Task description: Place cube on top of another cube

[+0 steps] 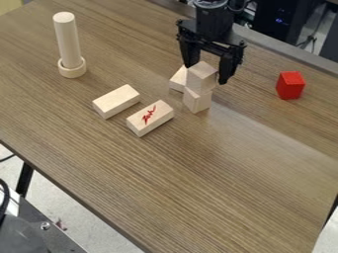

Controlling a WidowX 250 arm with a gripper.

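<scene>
From here, taking the stack as the clock's hub, the pale wooden cube (pixel 200 76) sits atop another pale wooden cube (pixel 197 100). The black two-finger gripper (pixel 210 70) hangs over it from 12 o'clock, its claw released, fingers spread around the upper cube. Close in at 10 sits a partly hidden pale wooden block (pixel 178 79); farther that way stands a pale wooden cylinder (pixel 68 39) in a round collar (pixel 72 70). A red block (pixel 290 85) sits at 3, an oblong wooden block with red marking (pixel 149 118) between 7 and 8, and a plain oblong wooden block (pixel 116 102) between 8 and 9.
</scene>
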